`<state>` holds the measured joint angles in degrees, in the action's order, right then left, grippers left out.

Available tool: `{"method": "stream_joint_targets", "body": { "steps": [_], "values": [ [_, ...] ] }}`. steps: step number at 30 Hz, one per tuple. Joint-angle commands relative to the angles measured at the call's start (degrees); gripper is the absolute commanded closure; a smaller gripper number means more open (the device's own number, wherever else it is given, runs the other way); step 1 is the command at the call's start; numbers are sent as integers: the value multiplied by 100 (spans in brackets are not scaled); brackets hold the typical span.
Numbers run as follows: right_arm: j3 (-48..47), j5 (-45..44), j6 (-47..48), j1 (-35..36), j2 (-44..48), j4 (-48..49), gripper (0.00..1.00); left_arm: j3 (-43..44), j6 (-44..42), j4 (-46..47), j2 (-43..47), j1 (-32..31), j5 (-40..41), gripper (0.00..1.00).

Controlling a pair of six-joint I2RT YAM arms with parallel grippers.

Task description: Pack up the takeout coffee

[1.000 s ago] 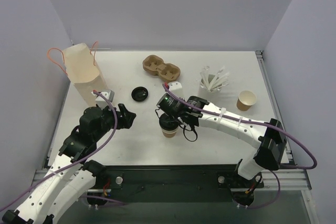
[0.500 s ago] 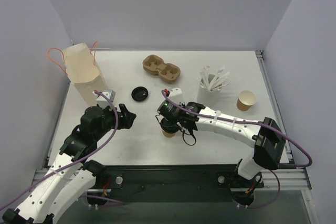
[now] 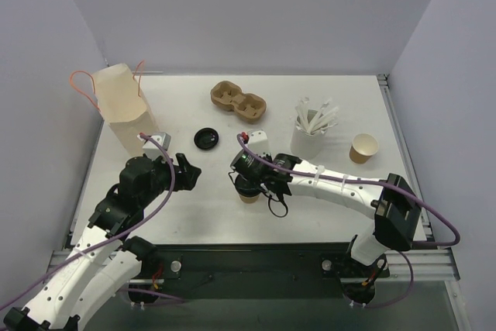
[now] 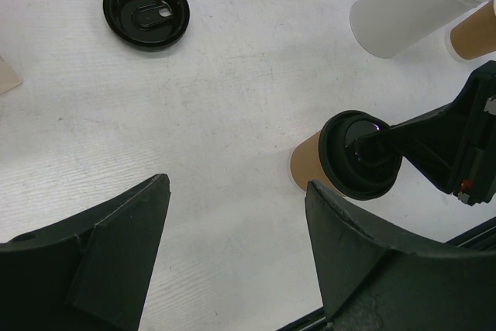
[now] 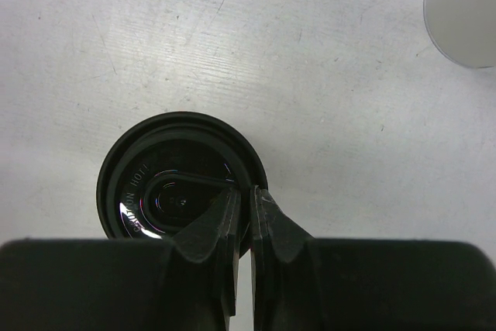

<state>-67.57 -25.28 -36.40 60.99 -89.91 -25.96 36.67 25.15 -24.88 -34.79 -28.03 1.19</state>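
A kraft-brown paper cup [image 3: 248, 196] stands at the table's middle with a black lid [image 5: 147, 168] on top of it. My right gripper [image 3: 246, 182] is shut, with both fingertips on top of the lid. The left wrist view shows the cup's brown side [image 4: 308, 162] under the lid [image 4: 358, 154]. A second kraft cup [image 3: 363, 147], open with a white inside, stands at the right. My left gripper [image 3: 186, 172] is open and empty [image 4: 236, 207], raised over the table to the left of the lidded cup.
A spare black lid [image 3: 205, 139] lies behind my left gripper. A kraft paper bag [image 3: 120, 106] stands at the back left. A brown two-hole carrier [image 3: 239, 101] sits at the back centre. A white cup of white sticks [image 3: 310, 133] stands right of centre.
My right gripper has settled lower over the centre cup with the lid. The left arm has not moved.
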Motion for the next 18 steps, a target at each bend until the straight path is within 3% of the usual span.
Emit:
{"method": "stream_joint_targets", "body": {
  "steps": [1,5,10,18],
  "values": [
    [139,-232,-139,71,-167,-59,100,-1,7,185,33,-27,-75,20],
    [297,-346,-288,132,-202,-50,100,-124,297,422,-195,-27,-707,23],
    [446,-434,-411,185,-220,3,100,-949,1281,1827,-730,-36,-1840,29],
    [534,-408,-455,238,-194,117,100,-1522,1985,3682,-1583,-123,-2396,32]
  ]
}}
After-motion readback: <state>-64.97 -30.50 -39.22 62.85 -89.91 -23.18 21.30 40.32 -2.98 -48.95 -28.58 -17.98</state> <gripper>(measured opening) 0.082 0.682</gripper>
